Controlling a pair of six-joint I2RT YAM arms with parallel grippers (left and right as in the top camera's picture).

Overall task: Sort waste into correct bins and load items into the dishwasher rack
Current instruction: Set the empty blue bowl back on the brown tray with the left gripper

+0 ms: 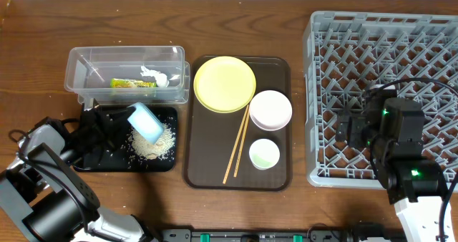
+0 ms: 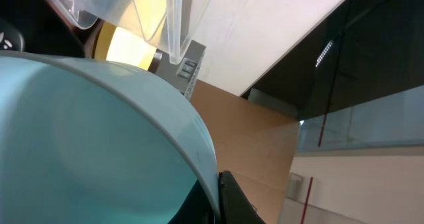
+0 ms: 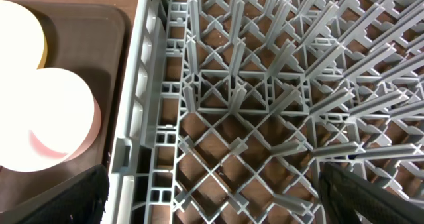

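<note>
Left gripper (image 1: 129,122) clamps the tilted light blue bowl (image 1: 147,122) over rice scraps (image 1: 154,144) in the black tray (image 1: 107,163), clear tub (image 1: 77,64) just behind; right gripper (image 1: 351,131), jaws apart, hovers over the dishwasher rack (image 1: 336,41).

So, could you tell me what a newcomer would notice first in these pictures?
Probably the light blue bowl, tipped in the shut left gripper over the black tray at the left, rice scraps heaped beneath it. Then the big grey rack on the right, with the open right gripper above it.

Brown wooden table (image 1: 236,20) carries clear tub (image 1: 125,50), black tray (image 1: 169,114), brown serving tray (image 1: 207,160), grey dishwasher rack (image 1: 429,34) at right.
</note>
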